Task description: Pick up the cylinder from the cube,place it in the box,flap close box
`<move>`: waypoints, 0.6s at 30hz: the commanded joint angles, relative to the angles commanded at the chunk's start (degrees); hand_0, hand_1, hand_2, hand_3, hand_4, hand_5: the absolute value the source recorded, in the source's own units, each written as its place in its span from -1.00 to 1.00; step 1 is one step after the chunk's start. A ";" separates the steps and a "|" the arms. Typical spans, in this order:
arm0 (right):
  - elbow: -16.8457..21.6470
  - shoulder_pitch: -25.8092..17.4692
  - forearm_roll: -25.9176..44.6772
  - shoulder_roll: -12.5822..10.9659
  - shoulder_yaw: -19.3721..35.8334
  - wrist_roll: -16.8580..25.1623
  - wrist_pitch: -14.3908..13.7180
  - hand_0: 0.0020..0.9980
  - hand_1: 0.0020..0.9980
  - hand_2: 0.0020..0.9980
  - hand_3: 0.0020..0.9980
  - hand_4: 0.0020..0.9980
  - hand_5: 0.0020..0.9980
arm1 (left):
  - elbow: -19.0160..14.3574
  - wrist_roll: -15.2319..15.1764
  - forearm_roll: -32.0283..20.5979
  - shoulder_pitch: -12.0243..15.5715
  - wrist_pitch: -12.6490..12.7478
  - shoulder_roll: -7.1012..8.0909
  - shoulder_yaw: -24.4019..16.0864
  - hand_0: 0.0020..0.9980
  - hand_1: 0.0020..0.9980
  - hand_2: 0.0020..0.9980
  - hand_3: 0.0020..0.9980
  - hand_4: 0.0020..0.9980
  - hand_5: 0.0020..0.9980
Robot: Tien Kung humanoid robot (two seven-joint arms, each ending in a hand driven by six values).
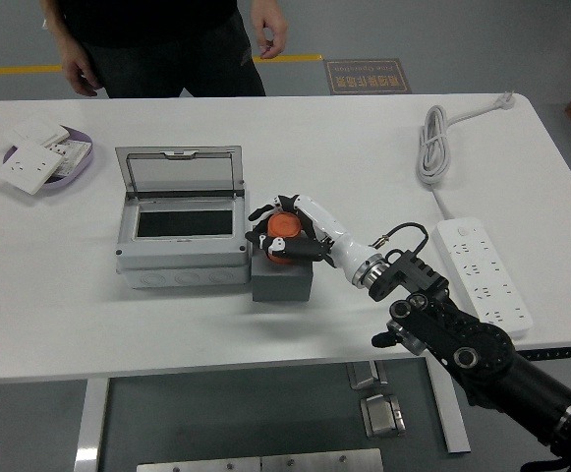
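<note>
An orange cylinder (285,236) is held in my right hand (283,228), whose fingers are curled around it just above the dark grey cube (283,280). The cylinder seems to rest on the cube's top. The grey box (180,246) stands just left of the cube with its clear lid (179,173) raised and its dark inside showing. My right arm (462,339) comes in from the lower right.
A purple bowl (81,165) with white switch plates stands at the far left. A coiled white cable (434,143) and a white power strip (485,270) lie at the right. A person (172,44) stands at the far side, hands hanging free.
</note>
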 joint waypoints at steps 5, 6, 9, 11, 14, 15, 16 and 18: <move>-0.21 -0.12 -0.06 0.07 -0.51 -0.05 -0.42 0.23 0.18 0.01 0.10 0.21 -0.66 | 0.00 -0.06 0.14 -0.02 -0.02 0.00 -0.17 0.85 0.71 0.71 0.91 -1.00 -1.00; -0.21 -0.13 -0.01 0.08 -0.58 -0.04 -0.53 0.23 0.18 0.01 0.10 0.21 -0.66 | 0.00 -0.07 0.16 -0.02 -0.02 0.00 -0.20 0.85 0.71 0.71 0.91 -1.00 -1.00; -0.19 -0.10 0.26 0.09 -0.76 -0.06 -0.86 0.23 0.18 0.01 0.10 0.21 -0.66 | 0.00 -0.08 0.17 -0.05 -0.03 -0.03 -0.20 0.85 0.71 0.71 0.91 -1.00 -1.00; -0.17 -0.10 0.42 0.11 -0.84 -0.08 -1.07 0.30 0.15 -0.02 0.06 -0.26 -1.00 | 0.00 -0.08 0.19 -0.05 -0.02 -0.05 -0.23 0.85 0.71 0.71 0.91 -1.00 -1.00; -0.10 -0.16 0.84 0.21 -1.00 -0.11 -1.51 0.30 0.15 -0.02 0.06 -0.26 -1.00 | 0.00 -0.09 0.16 -0.03 -0.01 -0.07 -0.22 0.85 0.71 0.71 0.91 -1.00 -1.00; -0.09 -0.18 0.98 0.25 -1.05 -0.11 -1.61 0.30 0.15 -0.02 0.06 -0.26 -1.00 | 0.00 -0.08 0.16 -0.03 -0.01 -0.08 -0.24 0.85 0.71 0.71 0.91 -1.00 -1.00; -0.08 -0.20 1.19 0.29 -1.11 -0.13 -1.73 0.17 0.08 -0.08 -0.01 -0.71 -1.00 | 0.00 -0.07 0.19 -0.02 0.00 -0.08 -0.27 0.85 0.71 0.71 0.91 -1.00 -1.00; -0.01 -0.24 1.53 0.34 -1.16 -0.15 -1.98 0.17 0.08 -0.08 -0.01 -0.71 -1.00 | 0.00 -0.09 0.19 -0.02 0.00 -0.08 -0.28 0.85 0.71 0.71 0.91 -1.00 -1.00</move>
